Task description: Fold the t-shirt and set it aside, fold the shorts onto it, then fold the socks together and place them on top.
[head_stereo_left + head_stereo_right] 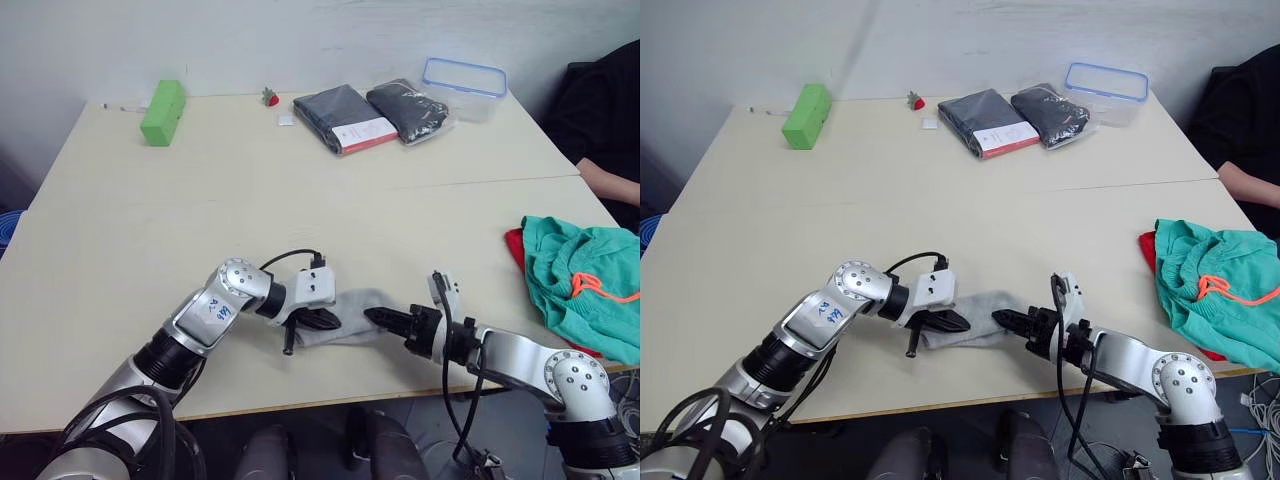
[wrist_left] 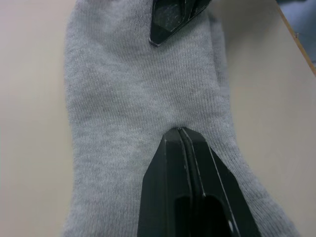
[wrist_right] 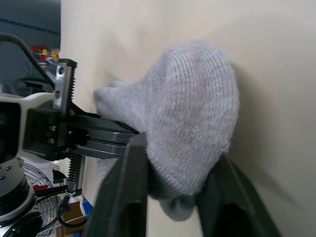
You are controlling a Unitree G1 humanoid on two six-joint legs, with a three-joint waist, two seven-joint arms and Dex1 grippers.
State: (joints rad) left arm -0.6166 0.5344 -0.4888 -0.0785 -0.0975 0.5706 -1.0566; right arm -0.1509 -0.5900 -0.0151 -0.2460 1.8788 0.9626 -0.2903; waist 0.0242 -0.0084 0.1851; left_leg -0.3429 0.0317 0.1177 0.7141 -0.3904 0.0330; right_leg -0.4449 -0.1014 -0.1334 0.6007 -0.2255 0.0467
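Socks [image 1: 352,315]: I see light grey ribbed knit lying flat at the near edge of the surface [image 1: 200,220], long axis running left to right between my two arms.
Left gripper [image 1: 318,321]: jaws pressed together, tips resting on the knit at the socks' left end; I cannot confirm any fabric pinched between them.
Right gripper [image 1: 385,318]: jaws parted around the rounded right end of the socks, grey knit bunched between them.
Shorts [image 1: 580,280]: teal-green soft fabric, crumpled, orange drawcord showing, at the right edge of the surface.
T-shirt [image 1: 515,245]: red edge visible beneath the shorts.
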